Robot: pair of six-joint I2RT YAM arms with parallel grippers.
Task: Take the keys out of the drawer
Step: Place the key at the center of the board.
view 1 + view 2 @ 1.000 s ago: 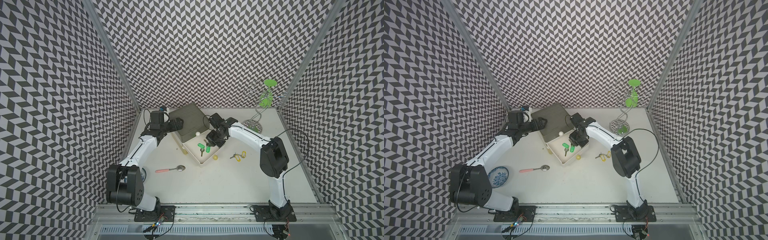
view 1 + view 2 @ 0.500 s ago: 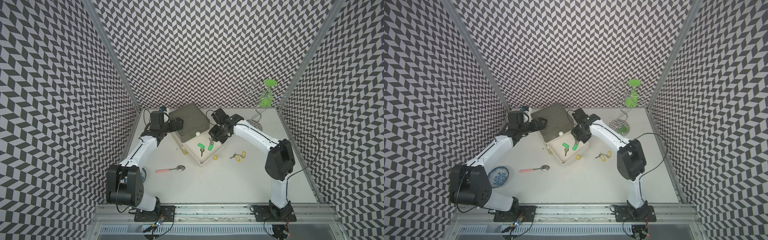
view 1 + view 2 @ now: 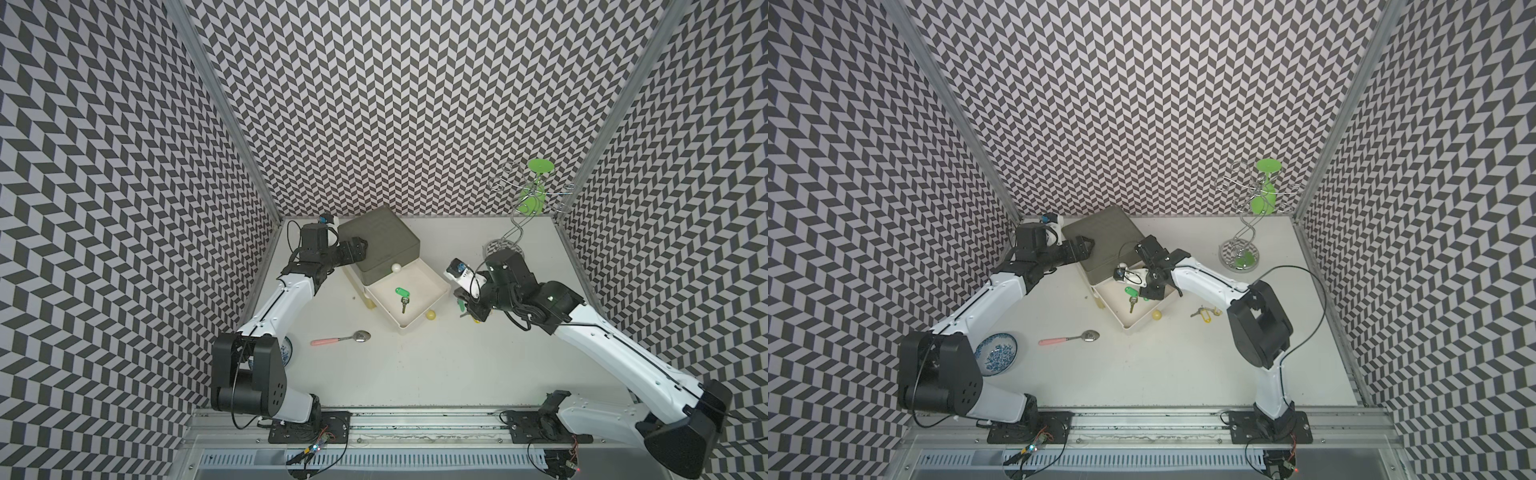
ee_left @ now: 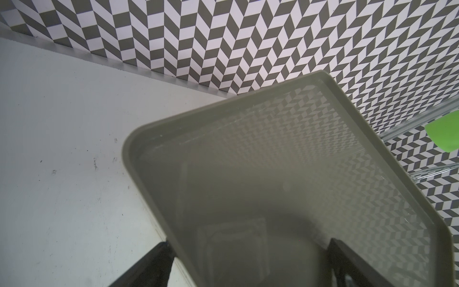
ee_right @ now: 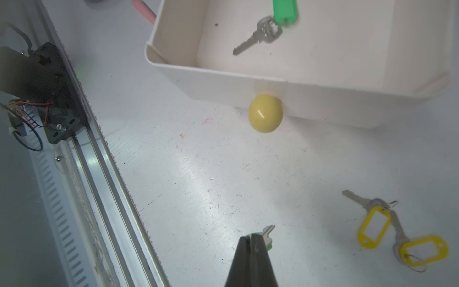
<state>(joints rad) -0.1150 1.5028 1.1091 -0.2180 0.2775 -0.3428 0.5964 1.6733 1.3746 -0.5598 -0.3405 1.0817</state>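
Observation:
The white drawer [image 3: 437, 277] stands pulled out of the grey-green cabinet [image 3: 380, 241]. One key with a green tag [image 3: 402, 294] lies on its floor, also in the right wrist view [image 5: 268, 27]. In a top view my right gripper [image 3: 467, 305] hangs over the table just right of the drawer. The right wrist view shows this gripper [image 5: 250, 237] shut on another green-tagged key [image 5: 267, 232] above bare table. Two yellow-tagged keys [image 5: 397, 236] lie on the table beside it. My left gripper [image 3: 359, 249] stands open, its fingers over the cabinet's top by its left edge.
A pink-handled spoon [image 3: 338, 338] lies in front of the drawer. A blue patterned bowl [image 3: 995, 355] sits by the left arm's base. A wire stand with green pieces [image 3: 519, 216] is at the back right. The drawer's yellow knob [image 5: 265, 113] faces the front rail [image 5: 99, 174].
My right gripper rose out of the drawer and swung right over the table carrying a green-tagged key. The drawer now holds one green-tagged key, not two. The left arm stayed put.

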